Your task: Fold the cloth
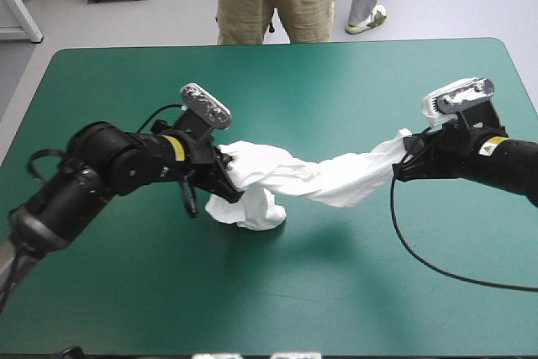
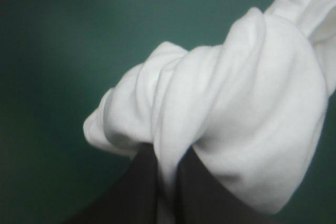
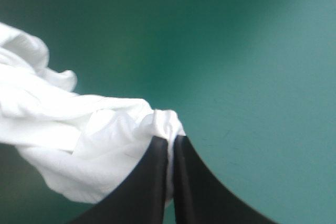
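Item: T-shirt [image 1: 282, 178], white, twisted into a loose rope, slung over the middle of the teal-green tabletop [image 1: 353, 292]. A bunched lobe at its left end sags and hangs in the air above the cover.
Held at that end by left tool [image 1: 227, 176], black fingers all but pressed together, pinching cloth.
Held at the other end by right tool [image 1: 403, 155], likewise pinching a small gather.
Surround: bare cover on every side of the T-shirt; all tabletop edges well apart from it.

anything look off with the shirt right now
Yes. The T-shirt is not spread out: it stretches as a twisted rope between the left gripper and the right gripper, with a bunched clump drooping toward the teal-green table near the left one.
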Available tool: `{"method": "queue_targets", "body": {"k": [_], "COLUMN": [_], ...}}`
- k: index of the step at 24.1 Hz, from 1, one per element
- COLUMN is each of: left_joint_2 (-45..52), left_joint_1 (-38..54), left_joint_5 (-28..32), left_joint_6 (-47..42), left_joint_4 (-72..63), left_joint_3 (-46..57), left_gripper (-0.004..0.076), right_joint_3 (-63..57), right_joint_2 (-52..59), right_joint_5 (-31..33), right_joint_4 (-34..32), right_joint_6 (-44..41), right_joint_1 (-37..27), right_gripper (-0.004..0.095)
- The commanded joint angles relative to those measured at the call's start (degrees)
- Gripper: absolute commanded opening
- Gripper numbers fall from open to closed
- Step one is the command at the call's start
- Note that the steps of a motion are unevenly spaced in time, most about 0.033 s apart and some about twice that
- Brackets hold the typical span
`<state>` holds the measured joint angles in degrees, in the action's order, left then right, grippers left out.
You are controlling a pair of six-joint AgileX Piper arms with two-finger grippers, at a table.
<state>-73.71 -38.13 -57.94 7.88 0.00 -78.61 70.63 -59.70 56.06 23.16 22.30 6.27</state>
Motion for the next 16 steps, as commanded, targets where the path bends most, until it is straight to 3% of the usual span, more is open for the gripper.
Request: {"method": "queue_targets", "body": {"k": [1,3,5,8,11,14,16], "left_joint_2": [-3.3,-12.9,-19.4,-25.0,-26.5,-26.7,-26.7], "left_joint_1": [0.0,0.0,0.0,0.0,0.0,0.0,0.0], "left_joint_5": [16.7,29.1,35.4,38.8,39.2,39.5,40.1], "left_joint_6": [-0.7,-0.6,-0.6,-1.1,-1.1,-0.9,-0.8], "left_joint_4": [0.0,0.0,0.0,-0.4,-0.5,-0.5,-0.5], "left_joint_3": [2.1,1.9,1.9,1.9,1.9,1.9,1.9], "left_gripper": [-0.0009,-0.0009,-0.0009,-0.0008,0.0011,0.0126,0.0262], "right_joint_3": [-4.5,-5.2,-5.2,-5.2,-5.2,-5.2,-5.2], "right_joint_2": [-1.8,-7.5,-12.5,-19.8,-23.6,-26.1,-26.9], "right_joint_5": [-16.5,-22.4,-23.7,-24.3,-25.2,-25.6,-26.4], "right_joint_4": [-3.2,-6.8,-7.3,-7.3,-7.3,-7.2,-7.2], "right_joint_6": [0.6,-0.3,-0.3,-0.3,-0.3,-0.3,-0.7], "right_joint_1": [0.0,0.0,0.0,0.0,0.0,0.0,0.0], "right_gripper": [0.0004,0.0004,0.0003,0.0037,0.0192,0.0405,0.0511]}}
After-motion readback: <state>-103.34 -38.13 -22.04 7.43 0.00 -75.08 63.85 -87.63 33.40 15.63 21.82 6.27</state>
